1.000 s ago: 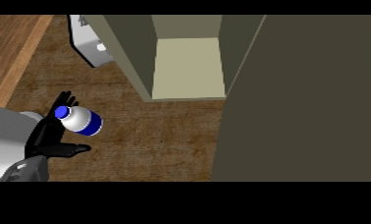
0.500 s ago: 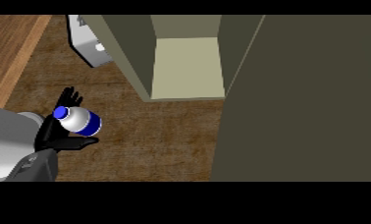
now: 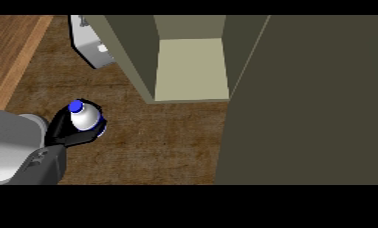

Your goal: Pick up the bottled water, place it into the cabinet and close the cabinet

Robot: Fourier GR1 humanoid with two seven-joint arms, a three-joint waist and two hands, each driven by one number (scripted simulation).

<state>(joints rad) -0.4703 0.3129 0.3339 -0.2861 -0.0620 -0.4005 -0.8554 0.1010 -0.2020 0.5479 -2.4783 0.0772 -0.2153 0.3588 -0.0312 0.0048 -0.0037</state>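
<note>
A brown, mottled counter (image 3: 162,137) is seen from steeply above and fills the lower middle of the view. Along its left edge a strip of lighter wood (image 3: 18,47) with straight grain is shown, slanting toward the top. A dull olive cabinet (image 3: 133,54) is seen at the top middle. Its inside is laid open, and a pale cream shelf (image 3: 192,67) is lit more brightly than the dark side walls. The right half of the view is taken up by the door (image 3: 310,107), a plain dark olive panel standing open. Just left of the cabinet a white and grey object (image 3: 92,49) is partly shown; what it is cannot be told.
</note>
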